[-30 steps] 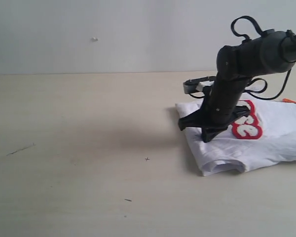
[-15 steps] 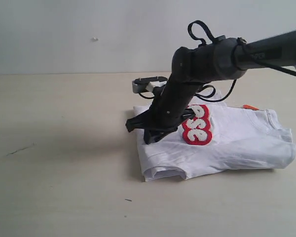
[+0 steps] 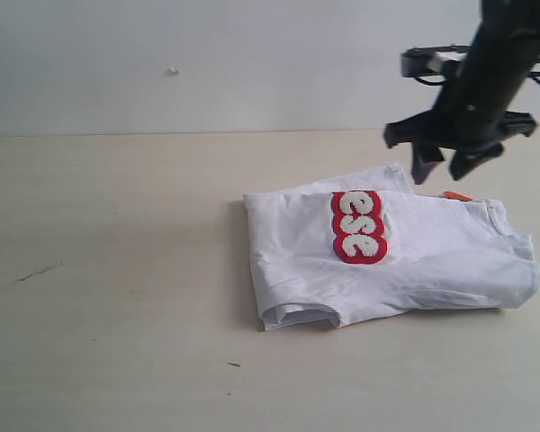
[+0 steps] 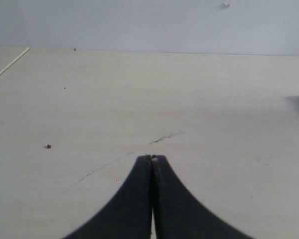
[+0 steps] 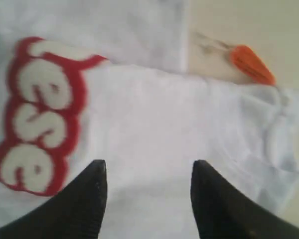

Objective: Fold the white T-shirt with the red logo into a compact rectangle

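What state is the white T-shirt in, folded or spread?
Folded. The white T-shirt lies in stacked layers; only part of the red logo shows.

Exterior view: fixed off the arms, raised, well above the table; faces slantwise down across it to the pale wall; middle distance
Left wrist view: low over the bare table, looking out past the left gripper toward the same wall; near the surface
Right wrist view: above the white T-shirt, looking steeply down past the right gripper; close, slightly blurred
Shared, exterior and right wrist: the white T-shirt, the red logo, the orange tag
Shared, exterior and left wrist: the dark scratch on the table, the speck on the wall
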